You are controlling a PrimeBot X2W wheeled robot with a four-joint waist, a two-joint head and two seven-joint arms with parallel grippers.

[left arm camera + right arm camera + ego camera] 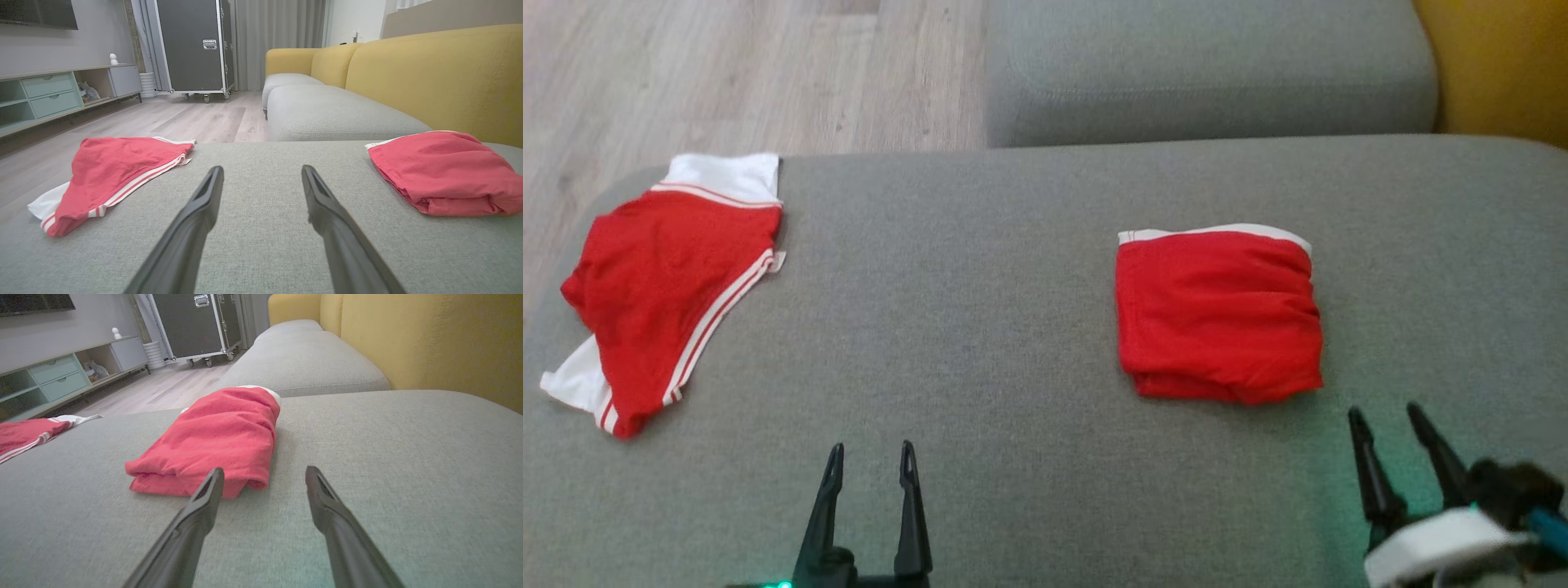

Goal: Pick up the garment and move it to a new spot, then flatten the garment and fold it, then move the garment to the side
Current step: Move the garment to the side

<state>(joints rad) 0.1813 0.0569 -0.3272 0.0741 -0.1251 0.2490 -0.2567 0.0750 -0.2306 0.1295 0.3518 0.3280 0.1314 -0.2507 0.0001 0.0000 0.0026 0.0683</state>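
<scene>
A folded red garment (1218,314) is lying right of centre on a grey sofa seat (964,310), while unfolded red shorts (662,286) with white side stripes are sprawling over the seat's left edge in the head view. The left gripper (872,447) is pointing up from the bottom edge, left of centre, fingers spread wide and holding nothing. The right gripper (1383,408) is sitting at the lower right, just below the folded garment, fingers likewise wide apart and empty
</scene>
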